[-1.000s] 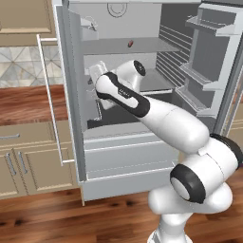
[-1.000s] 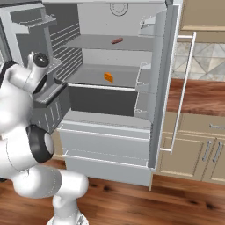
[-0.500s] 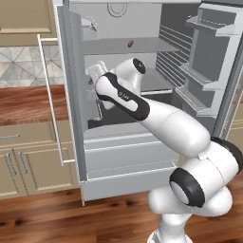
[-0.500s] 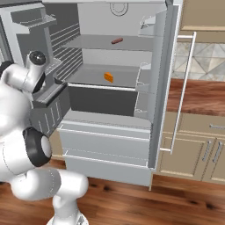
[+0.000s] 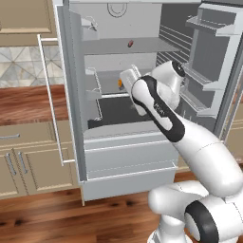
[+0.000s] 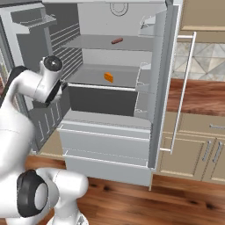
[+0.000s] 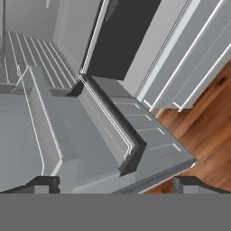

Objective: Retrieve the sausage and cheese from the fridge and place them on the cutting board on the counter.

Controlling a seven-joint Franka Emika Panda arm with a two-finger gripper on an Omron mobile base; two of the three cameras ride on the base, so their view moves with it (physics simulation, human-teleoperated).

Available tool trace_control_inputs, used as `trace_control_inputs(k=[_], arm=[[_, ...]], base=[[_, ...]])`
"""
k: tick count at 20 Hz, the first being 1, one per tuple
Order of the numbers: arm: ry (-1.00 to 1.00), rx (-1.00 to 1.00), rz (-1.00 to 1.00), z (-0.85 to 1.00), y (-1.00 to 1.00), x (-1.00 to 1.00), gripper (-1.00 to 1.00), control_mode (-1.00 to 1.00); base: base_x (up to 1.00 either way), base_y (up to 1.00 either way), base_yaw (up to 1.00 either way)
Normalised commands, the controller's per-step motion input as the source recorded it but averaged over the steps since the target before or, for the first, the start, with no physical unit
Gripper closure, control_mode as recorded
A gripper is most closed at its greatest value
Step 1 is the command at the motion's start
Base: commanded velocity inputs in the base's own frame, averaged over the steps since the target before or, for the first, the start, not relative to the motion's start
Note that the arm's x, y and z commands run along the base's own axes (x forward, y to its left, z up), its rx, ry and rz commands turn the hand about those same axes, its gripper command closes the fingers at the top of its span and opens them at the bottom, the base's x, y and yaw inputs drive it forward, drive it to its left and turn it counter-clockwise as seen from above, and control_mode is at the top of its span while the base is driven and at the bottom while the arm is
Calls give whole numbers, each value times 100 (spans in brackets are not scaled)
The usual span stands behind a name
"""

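Observation:
The fridge (image 5: 123,156) (image 6: 105,145) stands with both doors open. On its upper shelf lies the sausage (image 5: 130,43) (image 6: 117,41), small and reddish-brown. One shelf lower sits the orange cheese (image 6: 108,77), which peeks out from behind my arm (image 5: 120,84) in the left base view. My arm reaches in front of the middle shelf, with its wrist (image 6: 48,74) near the shelved door. My gripper (image 7: 116,185) is open and empty, looking down over the door's racks and the drawers. The counter (image 5: 28,102) (image 6: 202,96) runs beside the fridge. The cutting board is out of view.
A shelved door (image 5: 209,71) (image 6: 33,26) hangs open close to my arm. The other door's long bar handle (image 5: 50,99) (image 6: 182,92) juts out beside the counter. Beige cabinets (image 6: 193,149) stand under the counter, above a wooden floor (image 7: 203,122).
My arm's wrist has shifted to the right in both base views. The jaws have stayed open, and the sausage and cheese have not moved.

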Motion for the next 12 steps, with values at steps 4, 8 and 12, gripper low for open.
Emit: trace_control_inputs(k=[4,8,12], arm=[[-1,-40,10,0,-100,-20,-100,-100],[-2,-50,29,0,-80,-62,-100,-100],[-1,-51,33,0,-35,-83,-100,-100]], base=[[0,0,0],[0,0,0],[0,0,0]])
